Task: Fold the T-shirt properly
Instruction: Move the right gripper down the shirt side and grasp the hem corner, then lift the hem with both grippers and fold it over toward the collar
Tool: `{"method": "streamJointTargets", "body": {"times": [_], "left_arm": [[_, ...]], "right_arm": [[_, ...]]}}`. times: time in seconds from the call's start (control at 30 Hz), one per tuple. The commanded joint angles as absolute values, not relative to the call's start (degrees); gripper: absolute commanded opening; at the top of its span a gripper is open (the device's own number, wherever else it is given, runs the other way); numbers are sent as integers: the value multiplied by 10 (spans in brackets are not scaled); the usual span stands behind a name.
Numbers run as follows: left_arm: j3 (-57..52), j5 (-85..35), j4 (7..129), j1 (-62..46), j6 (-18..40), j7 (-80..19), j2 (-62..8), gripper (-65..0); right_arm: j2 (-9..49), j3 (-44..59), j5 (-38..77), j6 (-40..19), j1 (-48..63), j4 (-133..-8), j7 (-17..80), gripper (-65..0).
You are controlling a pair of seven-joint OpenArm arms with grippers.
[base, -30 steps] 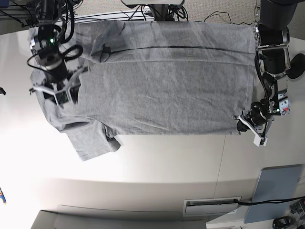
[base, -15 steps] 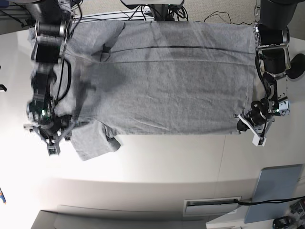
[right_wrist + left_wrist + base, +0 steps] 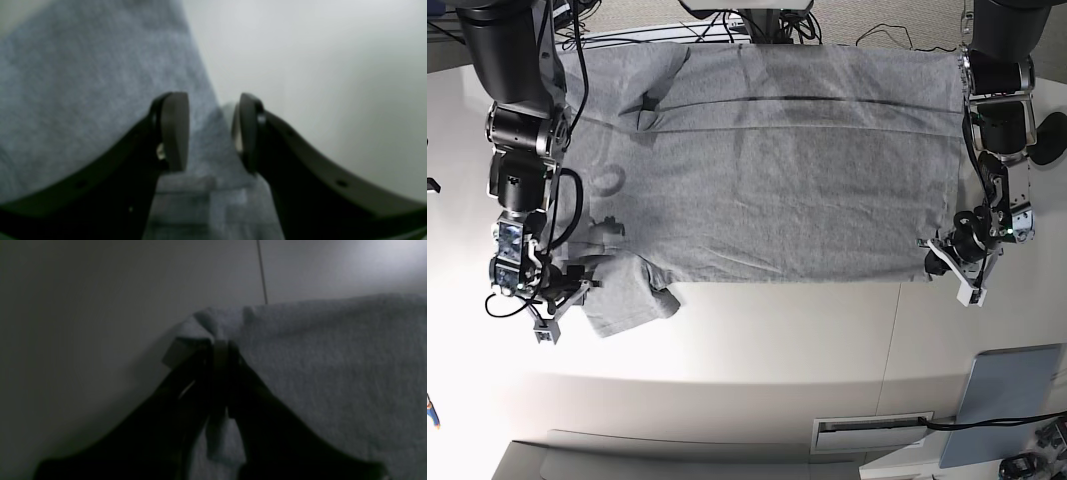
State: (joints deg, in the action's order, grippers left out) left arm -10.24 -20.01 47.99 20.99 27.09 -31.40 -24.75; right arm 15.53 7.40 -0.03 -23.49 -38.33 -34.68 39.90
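Left wrist view: the left end effector (image 3: 221,350) is dark and close to the lens, its two fingers pressed together on a bunched corner of the grey T-shirt (image 3: 333,373). A small fold of cloth sticks up between the tips and another strip shows lower down between the fingers. The cloth fills the right half of the frame; the pale desk (image 3: 100,306) lies to the left and above, crossed by a thin dark seam line.

Right wrist view: the right end effector (image 3: 208,131) has its two pads apart, with a clear gap between them. Blurred grey T-shirt (image 3: 83,83) cloth lies under and to the left of the gap, its edge running diagonally up the frame; bare desk (image 3: 317,66) is on the right. Whether the pads touch the cloth cannot be told.

Base view: the T-shirt (image 3: 777,170) lies spread flat on the white desk (image 3: 777,330), its long axis running left to right across the frame, collar and sleeves toward the frame's left, straight hem at the right. One sleeve is rumpled at the lower left, where the right end effector (image 3: 562,305) sits at its edge. The left end effector (image 3: 949,262) is at the lower right hem corner.
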Motion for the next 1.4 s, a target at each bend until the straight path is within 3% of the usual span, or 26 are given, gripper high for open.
{"method": "streamJointTargets", "body": {"times": [0.0,0.17,0.23,0.3,0.33,0.57,0.77,1.0,1.37], "left_arm": [[-102,-186,481,216,269,-334,-254,-650],[-102,-186,481,216,269,-335,-254,-650],[-102,-186,481,216,269,-334,-254,-650],[-102,-187,481,216,269,-334,-254,-650],[-103,-187,481,216,269,-334,-254,-650],[-103,-220,499,216,269,-334,-259,-650],[-103,-260,592,199,267,-365,-278,-650],[-109,-316,681,140,247,-392,-326,-650],[-246,-443,771,-6,333,-460,-329,-650]], "right_arm": [[154,74,-13,-235,-401,-341,407,-401],[141,74,-36,-236,-400,-321,435,-414],[137,74,-37,-236,-400,-321,456,-499],[136,74,-37,-243,-400,-321,467,-632],[136,74,-37,-248,-400,-321,471,-650],[137,74,-37,-249,-400,-335,473,-650],[141,75,-32,-251,-391,-423,506,-650],[142,76,6,-250,-284,-668,550,-650],[143,81,6,-229,-80,-971,626,-650]]}}
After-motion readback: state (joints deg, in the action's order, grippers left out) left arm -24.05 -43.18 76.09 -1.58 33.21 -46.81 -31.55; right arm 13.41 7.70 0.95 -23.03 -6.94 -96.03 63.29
